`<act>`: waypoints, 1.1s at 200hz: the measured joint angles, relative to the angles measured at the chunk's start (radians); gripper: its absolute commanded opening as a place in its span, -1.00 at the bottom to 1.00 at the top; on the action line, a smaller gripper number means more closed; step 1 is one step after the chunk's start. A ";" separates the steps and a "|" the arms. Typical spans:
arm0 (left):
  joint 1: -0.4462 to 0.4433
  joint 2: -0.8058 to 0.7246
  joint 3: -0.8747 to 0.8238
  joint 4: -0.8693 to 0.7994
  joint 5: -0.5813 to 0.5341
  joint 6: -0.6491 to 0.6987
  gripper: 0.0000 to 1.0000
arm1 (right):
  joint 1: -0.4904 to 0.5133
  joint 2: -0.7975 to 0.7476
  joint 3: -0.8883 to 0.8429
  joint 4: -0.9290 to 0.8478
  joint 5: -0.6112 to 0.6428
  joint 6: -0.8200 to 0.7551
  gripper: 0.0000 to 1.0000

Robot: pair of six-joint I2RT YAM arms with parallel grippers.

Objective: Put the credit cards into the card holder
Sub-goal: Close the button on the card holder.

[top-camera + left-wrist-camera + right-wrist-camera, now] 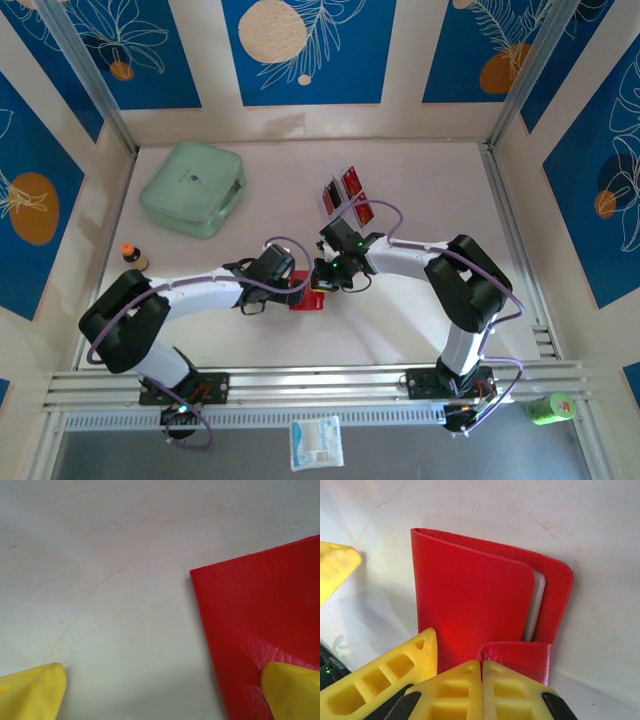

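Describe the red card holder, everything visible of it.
The card holder is a red, grainy, leather-like wallet, folded, lying flat on the table. A pale edge shows inside its fold; a small tab wraps one side. One finger of the open left gripper rests on its cover; the shut right gripper touches the tab.

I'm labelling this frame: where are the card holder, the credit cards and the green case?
card holder (470, 595): right wrist view, middle of its red flap.
credit cards (351, 183): top external view, face of one red card.
green case (192, 188): top external view, centre of its lid.
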 measured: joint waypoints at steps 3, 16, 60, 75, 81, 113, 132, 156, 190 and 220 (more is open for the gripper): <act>0.000 0.000 -0.001 0.002 0.001 0.000 1.00 | 0.000 -0.001 0.002 -0.002 0.000 0.000 -1.00; 0.000 0.001 -0.003 0.008 0.002 0.000 0.99 | 0.000 -0.004 0.010 -0.014 0.003 0.000 -1.00; 0.000 0.003 -0.008 0.019 0.006 0.000 1.00 | -0.005 -0.006 0.028 -0.037 0.004 0.000 -1.00; 0.000 0.003 -0.010 0.026 0.007 0.000 1.00 | -0.006 -0.006 0.031 -0.040 0.003 0.000 -1.00; 0.000 0.003 -0.011 0.028 0.008 0.000 1.00 | -0.006 -0.006 0.032 -0.042 0.003 0.000 -1.00; 0.002 0.003 -0.015 0.035 0.011 0.000 1.00 | -0.005 -0.003 0.041 -0.043 0.003 0.000 -1.00; 0.002 0.003 -0.016 0.036 0.013 0.000 1.00 | -0.005 0.009 0.042 -0.043 0.002 0.000 -1.00; 0.002 0.003 -0.016 0.036 0.013 0.000 1.00 | -0.005 0.023 0.043 -0.041 -0.001 0.000 -1.00; 0.002 0.003 -0.016 0.036 0.013 0.000 1.00 | -0.005 0.023 0.037 -0.032 -0.002 0.000 -1.00; 0.002 0.003 -0.016 0.036 0.013 0.000 1.00 | -0.005 0.023 0.031 -0.028 -0.002 0.000 -1.00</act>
